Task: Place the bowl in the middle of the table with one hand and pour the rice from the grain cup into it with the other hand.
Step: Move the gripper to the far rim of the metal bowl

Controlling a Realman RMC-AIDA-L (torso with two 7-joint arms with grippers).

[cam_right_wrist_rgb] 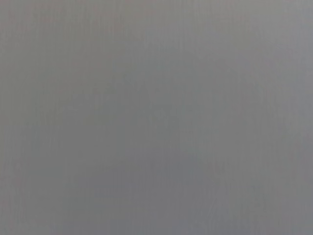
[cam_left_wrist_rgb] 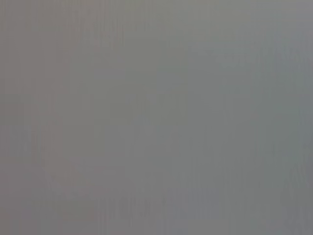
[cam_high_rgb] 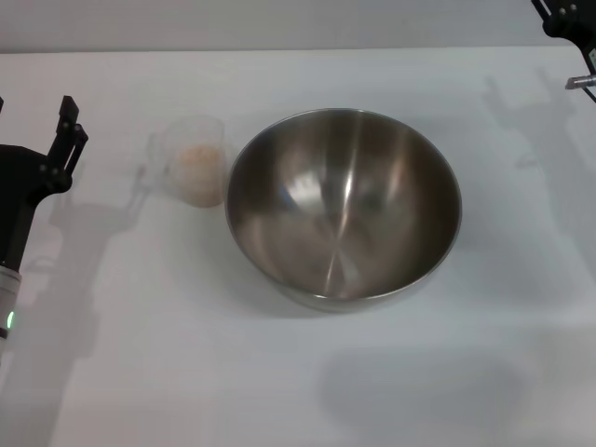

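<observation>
Near the centre of the tabletop (cam_high_rgb: 279, 391) the bowl (cam_high_rgb: 343, 207) is set, empty; at its 9 o'clock the grain cup (cam_high_rgb: 194, 160) of rice (cam_high_rgb: 199, 168) is kept within reach of the left tool (cam_high_rgb: 63, 140), which holds nothing; its jaws are open. The right tool (cam_high_rgb: 570, 23) is parked at 2 o'clock.

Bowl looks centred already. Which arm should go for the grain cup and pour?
Left. The grain cup with the rice stands just left of the bowl, and the left gripper is on that side of the table. The right gripper sits at the far right corner, beyond the bowl.
</observation>
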